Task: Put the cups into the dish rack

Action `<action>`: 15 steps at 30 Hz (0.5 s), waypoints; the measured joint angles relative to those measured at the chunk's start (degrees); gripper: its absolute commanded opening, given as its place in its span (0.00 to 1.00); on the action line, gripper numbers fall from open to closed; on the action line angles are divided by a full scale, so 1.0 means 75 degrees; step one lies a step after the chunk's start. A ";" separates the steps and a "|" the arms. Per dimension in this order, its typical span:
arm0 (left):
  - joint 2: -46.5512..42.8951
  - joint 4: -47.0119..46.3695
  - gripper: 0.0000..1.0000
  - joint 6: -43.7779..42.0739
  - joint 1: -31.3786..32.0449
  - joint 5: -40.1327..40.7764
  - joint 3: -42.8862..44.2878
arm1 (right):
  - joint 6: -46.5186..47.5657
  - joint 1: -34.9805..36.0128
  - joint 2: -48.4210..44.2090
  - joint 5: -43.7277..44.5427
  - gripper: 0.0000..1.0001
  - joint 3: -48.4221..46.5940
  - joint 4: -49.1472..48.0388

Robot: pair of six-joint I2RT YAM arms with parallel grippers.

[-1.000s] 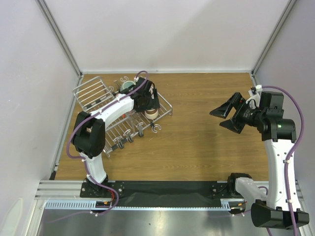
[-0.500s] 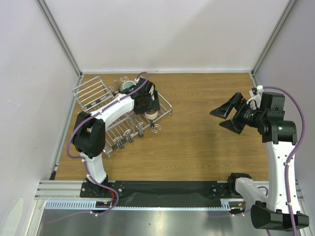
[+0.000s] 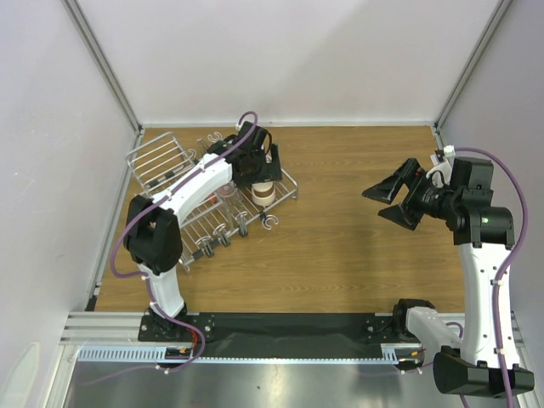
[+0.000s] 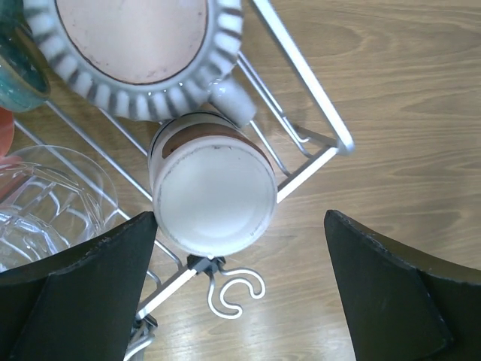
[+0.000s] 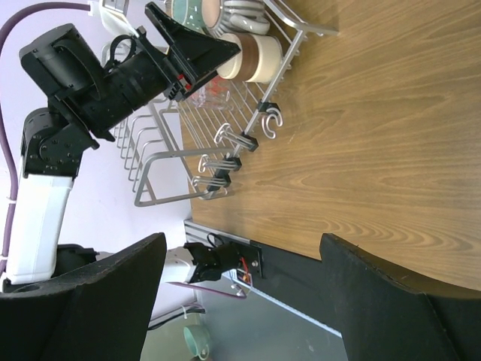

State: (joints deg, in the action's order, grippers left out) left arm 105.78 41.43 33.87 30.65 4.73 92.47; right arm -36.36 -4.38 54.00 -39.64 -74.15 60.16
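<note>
The left gripper (image 4: 240, 226) hangs with its fingers spread wide and gripping nothing, above the white cylindrical cup with a brown band (image 4: 214, 199), which sits upside down in the corner of the silver wire dish rack (image 4: 301, 69), touching the white ribbed mug (image 4: 143, 45) and just beside the clear glass (image 4: 52, 195). The cup looks placed, so a clean retreat probably means rising straight up with the fingers wide, since any sideways drift could nudge it or the rack's rods. The right gripper (image 3: 372, 205) is splayed and empty over the wooden table (image 3: 340, 246), well apart.

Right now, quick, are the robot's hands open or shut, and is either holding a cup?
Left gripper: open, holding nothing.
Right gripper: open, holding nothing.
</note>
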 measured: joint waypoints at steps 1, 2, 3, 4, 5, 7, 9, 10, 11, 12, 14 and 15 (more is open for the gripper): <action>-0.0009 0.0020 0.99 0.0003 0.0006 -0.0012 0.0050 | 0.0012 -0.0003 0.0050 -0.0009 0.90 -0.0070 0.0023; -0.0035 0.0050 0.99 0.0006 0.0012 -0.0050 0.0099 | 0.0035 -0.0003 0.0117 -0.0015 0.90 -0.0169 0.0050; -0.0073 0.0058 0.99 0.0009 0.0020 -0.0064 0.0105 | 0.0058 -0.0006 0.0189 -0.0015 0.90 -0.0277 0.0070; -0.0122 0.0102 0.99 0.0012 0.0026 -0.0085 0.0105 | 0.0082 -0.0006 0.0245 -0.0012 0.90 -0.0367 0.0070; -0.0192 0.0157 0.99 0.0020 0.0044 -0.0108 0.0105 | 0.0087 -0.0009 0.0265 -0.0012 0.90 -0.0408 0.0055; -0.0379 0.0262 0.99 0.0029 0.0099 -0.0140 0.0105 | 0.0079 -0.0015 0.0239 -0.0015 0.90 -0.0402 0.0044; -0.0638 0.0350 1.00 0.0079 0.0187 -0.0146 0.0105 | 0.0055 -0.0015 0.0137 -0.0023 0.91 -0.0306 -0.0012; -0.0845 0.0393 1.00 0.0108 0.0230 -0.0137 0.0105 | 0.0050 -0.0015 0.0055 -0.0029 0.91 -0.0216 -0.0050; -0.0959 0.0405 1.00 0.0119 0.0289 -0.0137 0.0105 | 0.0050 -0.0017 -0.0020 -0.0038 0.91 -0.0131 -0.0050; -0.1169 0.0417 1.00 0.0160 0.0341 -0.0134 0.0105 | 0.0050 -0.0017 -0.0076 -0.0044 0.91 -0.0073 -0.0052; -0.1649 0.0434 1.00 0.0256 0.0425 -0.0134 0.0099 | 0.0052 -0.0017 -0.0172 -0.0047 0.91 0.0038 -0.0050; -0.1915 0.0423 1.00 0.0297 0.0458 -0.0166 0.0082 | 0.0052 -0.0020 -0.0207 -0.0047 0.91 0.0085 -0.0050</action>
State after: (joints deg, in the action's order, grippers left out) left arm 91.42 44.60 36.10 34.09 3.49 93.08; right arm -35.97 -4.54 52.45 -39.99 -73.52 59.79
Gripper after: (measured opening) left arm 0.996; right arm 0.910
